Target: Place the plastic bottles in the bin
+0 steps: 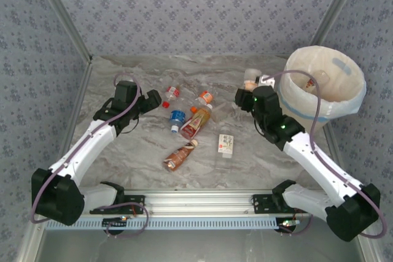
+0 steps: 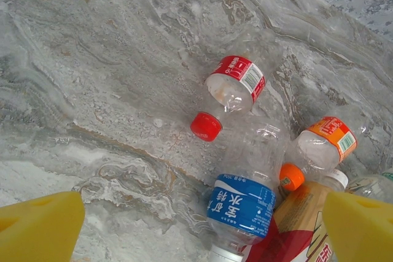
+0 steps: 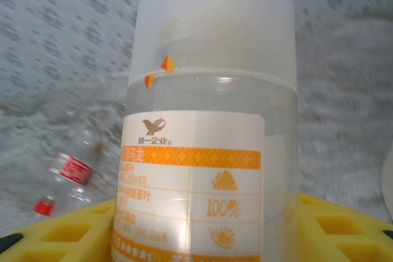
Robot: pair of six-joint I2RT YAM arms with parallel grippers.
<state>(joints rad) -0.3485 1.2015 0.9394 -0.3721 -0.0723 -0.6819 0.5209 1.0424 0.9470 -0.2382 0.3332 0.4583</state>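
At the far right of the grey marbled tabletop, the right gripper was closed on a clear plastic bottle with a frosted white cap and an orange-and-white label. It was held just beside the left wall of the tall round bin lined with a cream-white bag and ringed by a light blue band; whether bottle and bin touched could not be determined. The right wrist view showed this bottle upright between the yellow fingers, one on either side of its lower body and its cap end pointing away from them. Left of centre, the left gripper stood fully open, its yellow fingers spread wide and grasping nothing. Several loose bottles lay on the table beyond that gripper. A clear bottle with a blue label lay nearest, between the finger lines. A clear bottle with a red cap and red label lay farther out. A clear bottle with an orange cap and orange label lay to its right, and a tan bottle with a red-and-white label lay just beside the right-hand finger. A further brown-labelled bottle lay apart from them, nearer the arm bases.
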